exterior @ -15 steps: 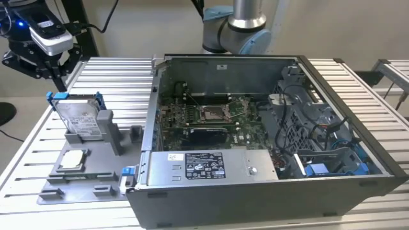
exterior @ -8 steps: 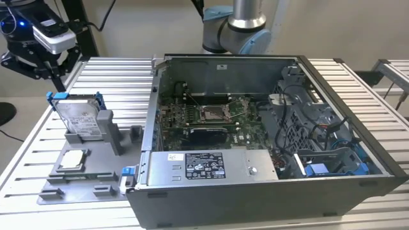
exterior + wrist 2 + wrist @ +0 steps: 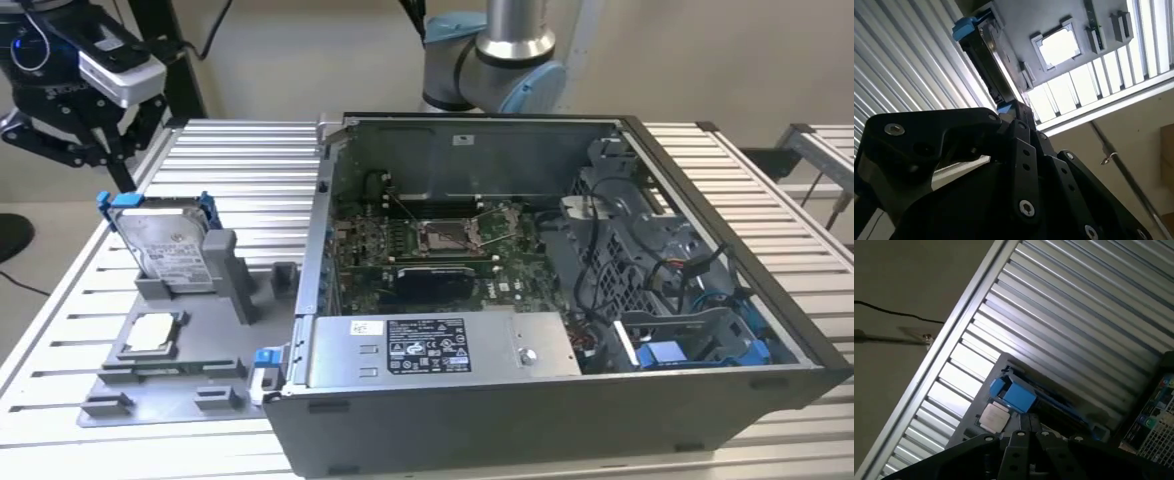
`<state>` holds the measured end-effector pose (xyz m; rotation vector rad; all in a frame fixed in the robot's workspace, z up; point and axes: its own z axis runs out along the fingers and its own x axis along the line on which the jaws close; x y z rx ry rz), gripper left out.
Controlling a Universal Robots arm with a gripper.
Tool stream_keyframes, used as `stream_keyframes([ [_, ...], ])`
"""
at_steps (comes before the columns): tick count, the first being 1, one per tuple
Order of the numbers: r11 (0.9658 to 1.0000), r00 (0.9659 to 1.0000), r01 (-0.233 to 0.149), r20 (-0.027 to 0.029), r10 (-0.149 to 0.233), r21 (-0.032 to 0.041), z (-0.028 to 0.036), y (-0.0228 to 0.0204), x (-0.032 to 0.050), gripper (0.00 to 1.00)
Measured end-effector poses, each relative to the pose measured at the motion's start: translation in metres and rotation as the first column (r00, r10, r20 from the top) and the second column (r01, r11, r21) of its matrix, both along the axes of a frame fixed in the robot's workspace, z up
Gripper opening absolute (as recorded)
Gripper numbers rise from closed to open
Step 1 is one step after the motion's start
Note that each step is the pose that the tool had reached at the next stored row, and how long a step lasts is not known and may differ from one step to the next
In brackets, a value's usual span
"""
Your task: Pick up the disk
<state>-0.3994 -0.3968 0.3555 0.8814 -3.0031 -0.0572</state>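
The disk [image 3: 174,245] stands upright on its edge in a slot of the grey holder plate [image 3: 200,355] at the exterior view's left. It is silver with a white label and a blue frame. My gripper [image 3: 91,165] hangs above and behind it, clear of its top edge, with the black fingers closed and nothing between them. In the second wrist view the disk [image 3: 990,52] shows edge-on beyond the gripper [image 3: 1014,112]. In the first wrist view the disk's blue tab [image 3: 1014,392] sits just past the gripper [image 3: 1026,432].
A small square silver chip [image 3: 151,333] lies on the holder plate in front of the disk. An open computer case [image 3: 747,330] fills the slatted table's [image 3: 240,160] middle and right, with a grey box [image 3: 427,345] at its front. The arm's base [image 3: 501,60] stands behind.
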Motion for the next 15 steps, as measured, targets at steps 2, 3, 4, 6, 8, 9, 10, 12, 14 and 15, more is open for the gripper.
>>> stream_keyframes([
  [2,0.9993,0.9993,-0.036,0.0001,0.036,0.0,0.0,0.0,-0.0001,0.0],
  [3,0.9986,0.9986,-0.054,0.0001,0.054,0.0,-0.0001,0.0,-0.0001,0.0],
  [4,0.9974,0.9974,-0.072,0.0001,0.072,0.0,-0.0001,0.0,-0.0002,0.0],
  [6,0.9942,0.9942,-0.107,0.0002,0.107,0.0,-0.0001,0.0,-0.0002,0.0],
  [8,0.9898,0.9898,-0.142,0.0001,0.142,0.0,-0.0001,0.0,-0.0002,0.0],
  [9,0.9872,0.9872,-0.16,0.0002,0.16,0.0,-0.0001,0.0,-0.0002,0.0],
  [10,0.9841,0.9841,-0.178,0.0001,0.178,0.0,0.0,0.0,-0.0002,0.0],
  [12,0.9769,0.9769,-0.214,0.0002,0.214,0.0,-0.0001,0.0,-0.0002,0.0],
  [14,0.9686,0.9686,-0.249,0.0002,0.249,0.0,-0.0001,0.0,-0.0002,0.0],
  [15,0.9635,0.9635,-0.268,0.0001,0.268,0.0,0.0,0.0,-0.0002,0.0],
])
